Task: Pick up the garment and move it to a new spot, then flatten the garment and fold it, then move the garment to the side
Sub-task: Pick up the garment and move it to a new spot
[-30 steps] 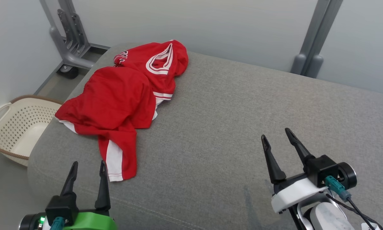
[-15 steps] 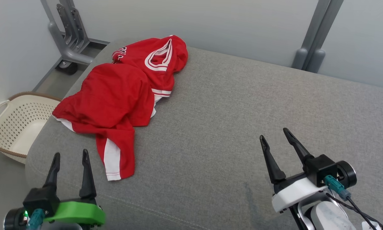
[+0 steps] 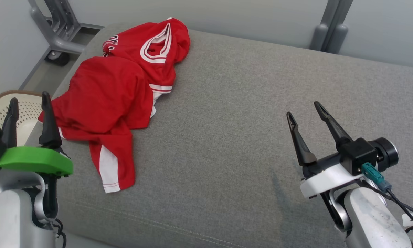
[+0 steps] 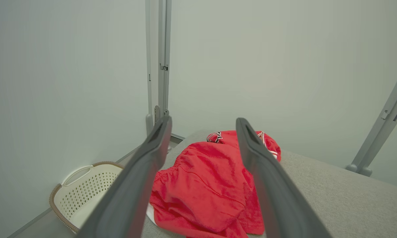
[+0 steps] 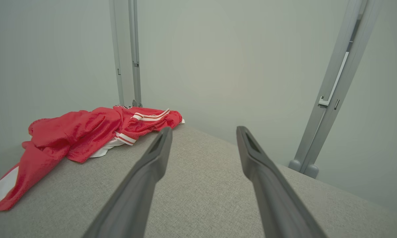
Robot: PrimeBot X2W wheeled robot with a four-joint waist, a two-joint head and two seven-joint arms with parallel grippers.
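Left gripper [image 3: 29, 97] spread wide and empty, fingers up, in line with the left hem of the shirt [image 3: 113, 89]. Well higher than the cloth, not touching it. Sat low at the couch's front edge a second ago, short of the sleeve; has swung out left and forward since. Head camera dipped too, so the shirt's slide across the head view is no move of the cloth. Along the left fingers, red cloth between and beyond the tips: lined up for a reach.

Right gripper [image 3: 303, 108] likewise spread, holding nothing, over bare cushion well apart from the shirt. Hardly shifted against the couch.

Shirt crumpled in a heap at the far left corner of the couch [image 3: 244, 120], white-trimmed collar at the back, one white-striped sleeve trailing toward the front edge. Not yet lifted.

Further out: basket [image 4: 96, 185] on the floor off the couch's left end, grey posts [image 3: 330, 20] against the wall behind.

First step judged barely begun, approach only. Next move probably a drop onto the near hem and a pinch. Thin loose cloth, apt to bunch or to give up one layer only.
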